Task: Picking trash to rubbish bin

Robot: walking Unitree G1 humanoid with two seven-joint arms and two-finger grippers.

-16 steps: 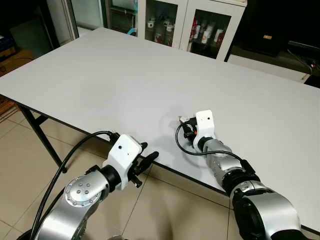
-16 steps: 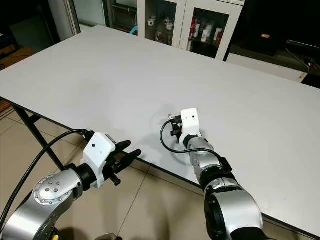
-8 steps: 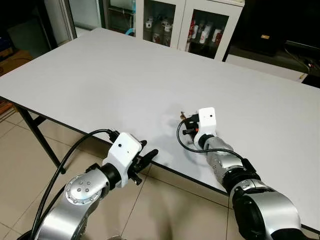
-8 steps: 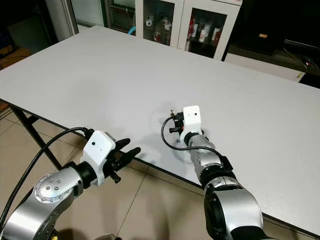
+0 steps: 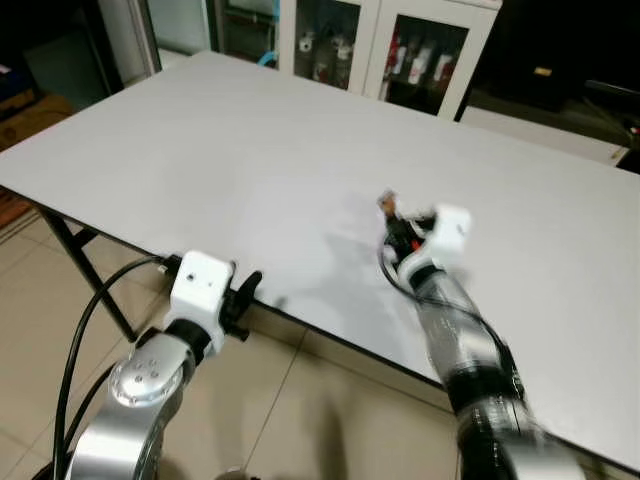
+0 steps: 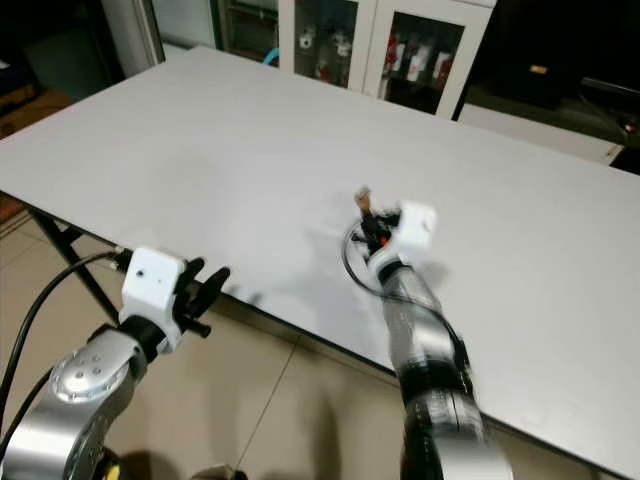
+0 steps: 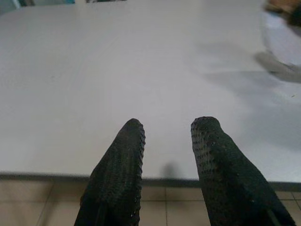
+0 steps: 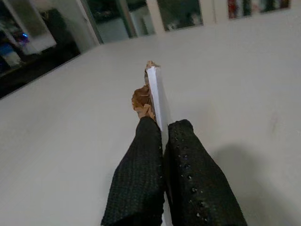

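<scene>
My right gripper [image 8: 162, 126] is shut on a piece of trash [image 8: 154, 87]: a thin white card with a crumpled brown scrap stuck to it. In the eye views the trash [image 5: 386, 201] is held just above the middle of the white table [image 5: 200, 140], at the tip of the right gripper [image 5: 397, 222]; that arm is blurred. The left gripper [image 5: 247, 290] hovers at the table's front edge, left of the right arm. Its fingers [image 7: 127, 141] are open with nothing between them.
Glass-door cabinets [image 5: 400, 50] with bottles stand behind the table's far edge. Black table legs [image 5: 62, 245] show under the left corner. Beige floor tiles [image 5: 330, 400] lie below the near edge. A dark object [image 5: 610, 100] sits at the far right.
The right gripper has lifted the trash off the table and carried it a little way straight up. The left gripper has swung left, closer to the table's front edge.
</scene>
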